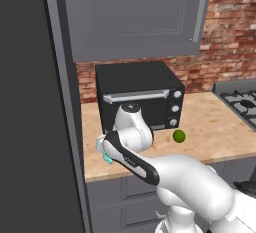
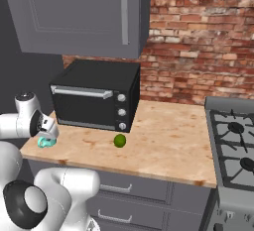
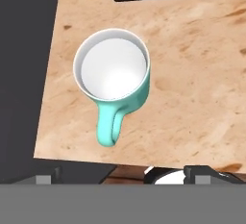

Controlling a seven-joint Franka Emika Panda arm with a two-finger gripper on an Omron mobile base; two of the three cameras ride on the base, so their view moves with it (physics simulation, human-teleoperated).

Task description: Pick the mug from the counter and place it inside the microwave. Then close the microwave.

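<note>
Teal against pale wood, the mug stands upright on the counter, its white inside facing straight up at the hand camera and its handle pointing to about 6 o'clock in that view. It sits near the counter's left end, close to the tall dark panel at 9 o'clock, with the black oven beyond it at 12 o'clock. In the left base view only a sliver of the mug peeks out beside the wrist; in the right base view it rests just under the gripper.

The gripper hangs above the mug with its jaws spread wide and nothing between them; the two dark fingertips show at the bottom edge of the hand view, so the cup lies ahead of the jaw line rather than centred in it.

The step in hand appears to be the approach for the pick. To do it well, the hand should probably shift until the rim sits midway between the fingers, then descend straight down. One finger inside and one outside the wall, on a side clear of the handle, looks the likelier grip, since the body may be too broad to span. The lime lies well apart at 3 o'clock and should not interfere. The dark panel close by leaves little room on that side.
</note>
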